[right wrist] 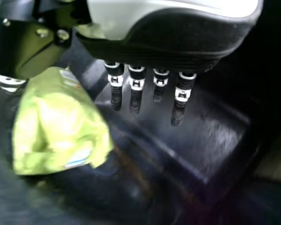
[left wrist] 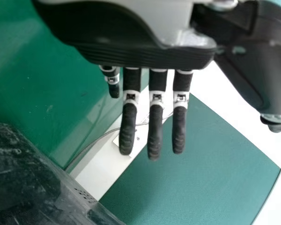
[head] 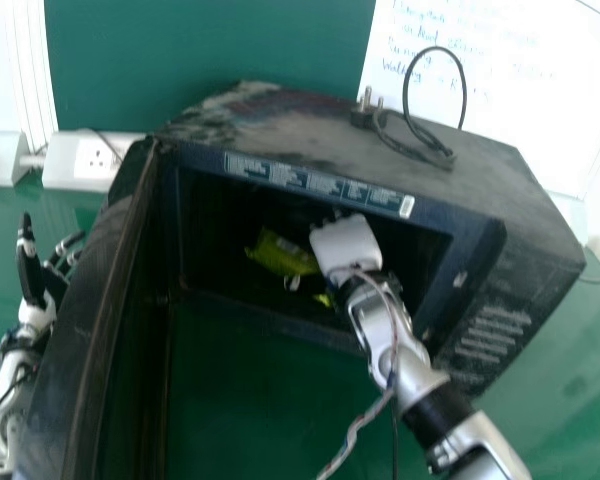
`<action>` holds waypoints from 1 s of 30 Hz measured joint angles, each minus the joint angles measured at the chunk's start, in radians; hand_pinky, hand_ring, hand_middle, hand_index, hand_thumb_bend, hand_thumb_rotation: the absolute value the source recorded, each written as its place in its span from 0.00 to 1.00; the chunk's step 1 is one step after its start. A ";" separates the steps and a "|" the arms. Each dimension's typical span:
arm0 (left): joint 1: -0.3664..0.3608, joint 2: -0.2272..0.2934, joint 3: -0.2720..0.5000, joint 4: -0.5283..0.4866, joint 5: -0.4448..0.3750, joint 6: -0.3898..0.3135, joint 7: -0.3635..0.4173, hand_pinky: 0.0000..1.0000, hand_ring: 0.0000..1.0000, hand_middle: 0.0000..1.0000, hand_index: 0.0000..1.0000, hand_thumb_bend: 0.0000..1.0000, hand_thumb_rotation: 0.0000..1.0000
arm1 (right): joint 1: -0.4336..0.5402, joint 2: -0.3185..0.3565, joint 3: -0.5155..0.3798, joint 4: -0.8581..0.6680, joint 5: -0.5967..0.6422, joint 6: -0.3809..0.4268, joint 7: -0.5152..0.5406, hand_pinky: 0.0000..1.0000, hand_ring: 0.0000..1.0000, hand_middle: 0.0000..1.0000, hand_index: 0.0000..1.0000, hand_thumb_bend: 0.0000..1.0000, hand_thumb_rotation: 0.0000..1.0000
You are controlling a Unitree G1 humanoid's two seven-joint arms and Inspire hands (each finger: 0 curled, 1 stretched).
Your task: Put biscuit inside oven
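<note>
The dark oven [head: 460, 222] stands with its door [head: 105, 320] swung wide at the left. My right hand [head: 346, 246] is inside the cavity, beside the yellow-green biscuit packet [head: 282, 254]. In the right wrist view my right hand [right wrist: 147, 89] has straight fingers, and the biscuit packet [right wrist: 61, 126] lies by the thumb side, outside the fingers. Beyond the door, at the head view's left edge, my left hand [head: 42, 285] is raised with fingers extended; the left wrist view has the left hand [left wrist: 154, 108] with straight fingers.
A black cable with a plug [head: 420, 130] lies on the oven's top. White socket boxes [head: 80, 160] stand behind at the left. A whiteboard [head: 540, 90] is behind the oven. The green table [head: 230, 410] runs before and beside the oven.
</note>
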 measured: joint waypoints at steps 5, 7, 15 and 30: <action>0.000 0.000 0.001 0.000 0.000 0.000 -0.004 0.24 0.32 0.43 0.49 0.52 0.09 | 0.051 -0.031 -0.053 -0.138 0.030 0.007 0.091 0.84 0.92 0.95 0.94 0.99 1.00; 0.000 0.001 0.002 0.000 0.000 0.000 -0.004 0.23 0.32 0.43 0.49 0.52 0.09 | 0.077 -0.049 -0.077 -0.210 0.042 0.007 0.119 0.81 0.91 0.94 0.94 1.00 1.00; -0.001 0.003 0.004 0.008 -0.001 0.000 -0.009 0.23 0.32 0.43 0.49 0.52 0.09 | 0.237 -0.118 -0.197 -0.582 0.105 -0.017 0.267 0.78 0.87 0.90 0.94 1.00 1.00; 0.000 0.012 0.007 0.019 -0.002 -0.001 -0.025 0.25 0.33 0.43 0.49 0.52 0.09 | 0.563 -0.189 -0.593 -1.111 0.324 -0.117 0.307 0.77 0.90 0.92 0.94 0.86 0.98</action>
